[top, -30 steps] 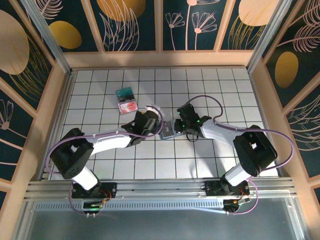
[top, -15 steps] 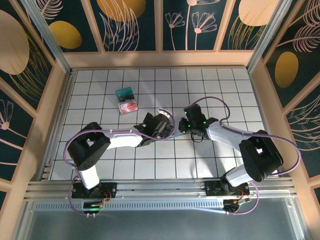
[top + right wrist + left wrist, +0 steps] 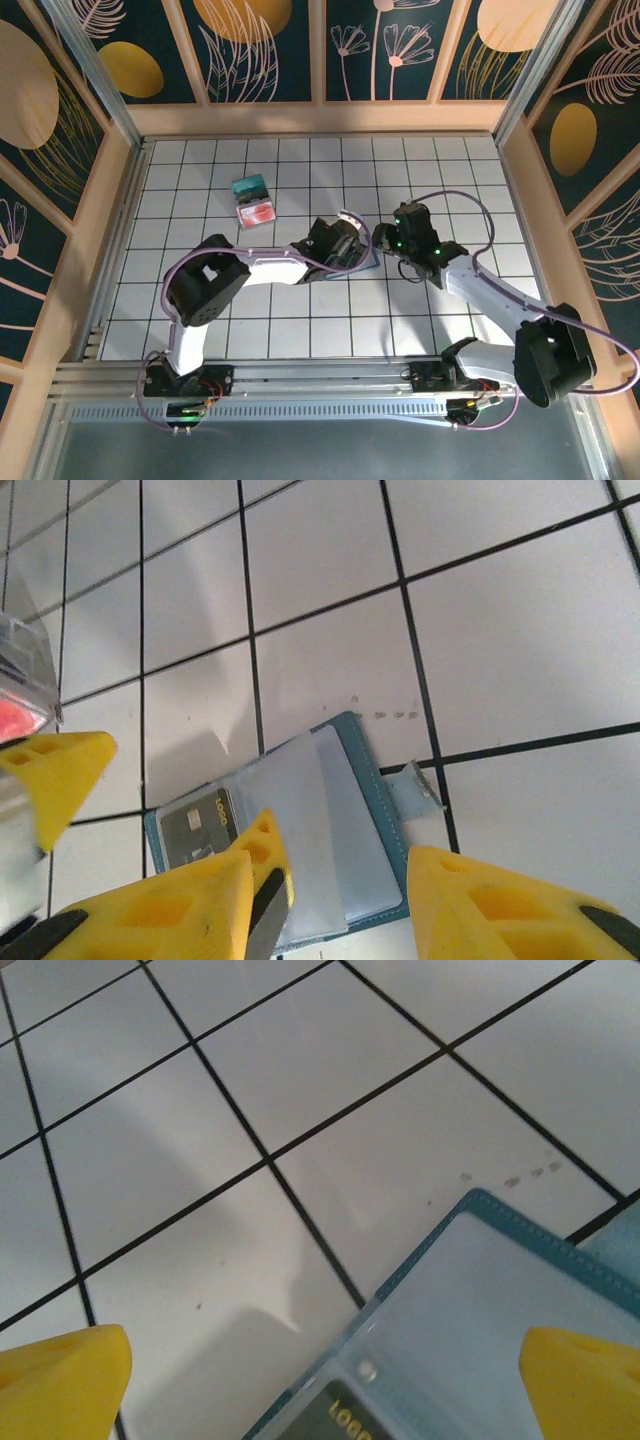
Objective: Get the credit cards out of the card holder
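Position is what the coming move is judged to turn on: the small slate-blue bifold card holder of soft material [image 3: 350, 815] is spread open and flat near the middle of the white tiled table [image 3: 330, 325], bracketed by both arms. In the right wrist view its long axis is seen to run roughly left to right, slightly tilted, with the fold across the middle. The left gripper [image 3: 320, 1360] is set low over the end that carries the card. Its yellow fingers [image 3: 60, 1380] are spread wide and empty, with that end of the holder between them. The right gripper [image 3: 335, 880] hangs above the other panel, its fingers parted and closed on nothing, and the holder is seen through the gap below them. The left arm is judged the nearer to the card; the pocket's mouth cannot be made out. The holder is stitched along a teal-blue edge, a clear plastic pocket covers one panel, and a small tab juts from one side. Behind the clear pocket one dark grey credit card [image 3: 195, 825] with yellowish lettering is lodged. Whether others sit beneath it cannot be told.
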`<move>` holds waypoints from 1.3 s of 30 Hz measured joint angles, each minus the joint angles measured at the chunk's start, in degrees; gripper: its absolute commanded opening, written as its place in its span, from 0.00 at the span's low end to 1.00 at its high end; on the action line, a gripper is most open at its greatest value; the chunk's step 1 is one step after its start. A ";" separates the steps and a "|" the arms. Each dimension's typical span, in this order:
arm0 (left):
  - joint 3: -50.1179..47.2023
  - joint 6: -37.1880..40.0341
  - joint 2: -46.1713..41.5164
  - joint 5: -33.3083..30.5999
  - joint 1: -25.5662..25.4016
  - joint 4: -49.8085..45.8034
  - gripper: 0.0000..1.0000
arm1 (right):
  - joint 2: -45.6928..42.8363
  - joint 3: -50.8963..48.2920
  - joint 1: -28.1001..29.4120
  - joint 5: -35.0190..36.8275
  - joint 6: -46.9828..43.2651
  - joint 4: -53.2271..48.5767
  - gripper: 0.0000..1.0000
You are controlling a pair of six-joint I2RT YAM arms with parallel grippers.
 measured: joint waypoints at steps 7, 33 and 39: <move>3.34 -1.57 4.07 -0.11 -0.52 -0.55 0.99 | -4.76 -1.01 -0.46 4.83 2.19 -1.90 0.51; -9.44 -25.42 -15.74 -10.27 1.16 -11.37 0.99 | -1.88 -0.98 -0.68 -0.02 0.68 -0.70 0.43; -15.67 -28.30 -16.83 -7.48 3.85 -14.23 0.99 | 3.58 0.22 1.03 -5.27 -0.72 0.55 0.40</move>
